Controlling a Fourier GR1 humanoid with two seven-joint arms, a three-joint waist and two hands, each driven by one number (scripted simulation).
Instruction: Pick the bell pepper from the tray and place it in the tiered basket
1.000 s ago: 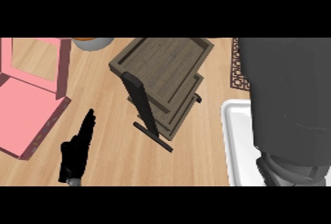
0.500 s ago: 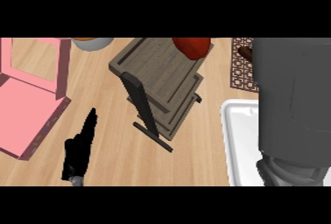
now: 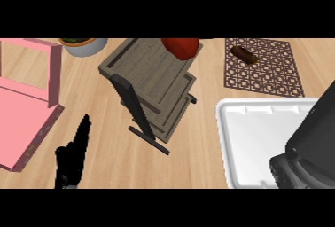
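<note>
Near the table's far edge, the red bell pepper (image 3: 181, 47) sits on the top shelf of the grey tiered basket (image 3: 152, 84), so the placement looks done. It should be light, smooth-skinned, hollow, best cupped around its shoulders. The left robot hand (image 3: 72, 155) rests with fingers straight by the near-left edge; the right robot hand's state I cannot tell. A white tray (image 3: 258, 142) lies on pale wood (image 3: 196, 155).

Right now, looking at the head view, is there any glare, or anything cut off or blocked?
Head view: the light is even, with no glare. The bell pepper on the tiered basket is cropped by the top edge. The right forearm looms large and dark, and it hides the right side of the white tray.
</note>
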